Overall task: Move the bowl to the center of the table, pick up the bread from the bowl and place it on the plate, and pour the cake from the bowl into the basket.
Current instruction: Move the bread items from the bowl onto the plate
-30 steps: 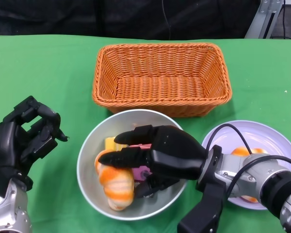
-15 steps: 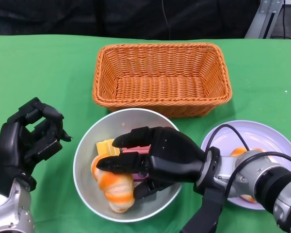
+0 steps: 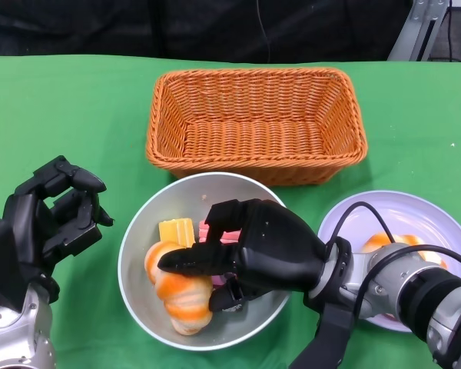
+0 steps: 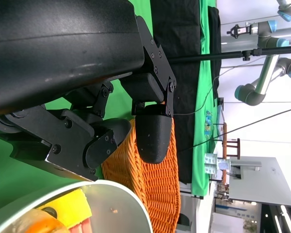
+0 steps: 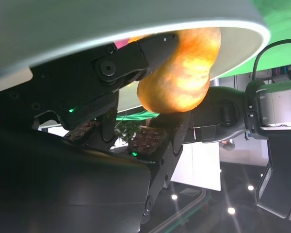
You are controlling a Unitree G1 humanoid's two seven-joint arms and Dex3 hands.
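The silver bowl (image 3: 138,231) sits in front of the wicker basket (image 3: 255,115). In it lie an orange-and-white bread (image 3: 186,300), a yellow cake piece (image 3: 177,229) and something pink under my hand. My right hand (image 3: 265,246) reaches into the bowl and grips the bread, fingers on top and thumb below. The right wrist view shows the bread (image 5: 182,73) pinched between the black fingers (image 5: 131,53) under the bowl's rim (image 5: 111,24). My left hand (image 3: 54,211) hangs left of the bowl with bent fingers, holding nothing and not touching it.
A pale purple plate (image 3: 415,211) lies at the right, behind my right forearm, with an orange bread piece (image 3: 380,241) on it. The basket holds nothing. Green cloth covers the table. The left wrist view shows the basket's side (image 4: 155,194) beside the bowl's rim (image 4: 116,194).
My right hand has settled lower onto the bread and drawn back a little, uncovering the yellow cake. The left hand has barely moved.
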